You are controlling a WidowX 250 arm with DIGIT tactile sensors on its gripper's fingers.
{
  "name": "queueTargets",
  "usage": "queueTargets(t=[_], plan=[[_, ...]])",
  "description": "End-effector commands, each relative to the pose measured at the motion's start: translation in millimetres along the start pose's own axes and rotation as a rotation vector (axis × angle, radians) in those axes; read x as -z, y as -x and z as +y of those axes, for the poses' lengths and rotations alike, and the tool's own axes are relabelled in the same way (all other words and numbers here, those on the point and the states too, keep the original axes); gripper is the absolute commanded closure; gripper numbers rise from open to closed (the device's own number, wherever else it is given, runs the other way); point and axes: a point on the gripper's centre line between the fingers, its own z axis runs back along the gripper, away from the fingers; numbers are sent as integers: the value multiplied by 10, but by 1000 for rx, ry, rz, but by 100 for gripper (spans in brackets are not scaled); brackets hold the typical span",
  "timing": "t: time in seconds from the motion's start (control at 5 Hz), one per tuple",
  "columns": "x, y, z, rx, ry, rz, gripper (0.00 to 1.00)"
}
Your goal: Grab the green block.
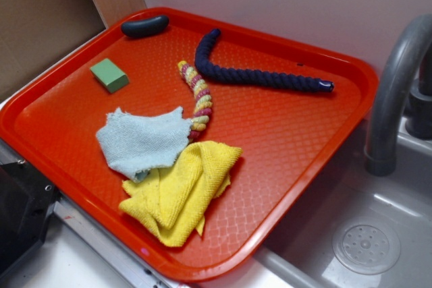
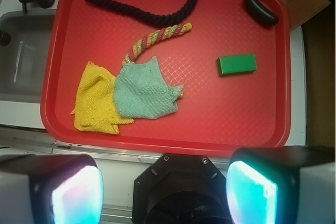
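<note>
Green block [image 2: 237, 64] lies alone on the red tray [image 2: 252, 119]; the end effector [image 2: 165, 190], seemingly wide open and empty, should descend centred, straddling its short sides.

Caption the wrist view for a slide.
Open gripper high above a red tray holding the green block, cloths and ropes.

Bright, even light; soft shadows; wrist view's fingers [image 2: 79, 192] blurred
</note>
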Motion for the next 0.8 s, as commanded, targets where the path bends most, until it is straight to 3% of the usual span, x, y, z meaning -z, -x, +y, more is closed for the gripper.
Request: queueTargets(t=[0.0, 0.2, 0.4, 0.6], plan=[[0, 0, 0, 0, 0, 0, 0], [150, -180, 73, -255, 22, -2, 0], [157, -82, -47, -504, 6, -20, 0], [426, -367, 312, -745, -76, -48, 0]])
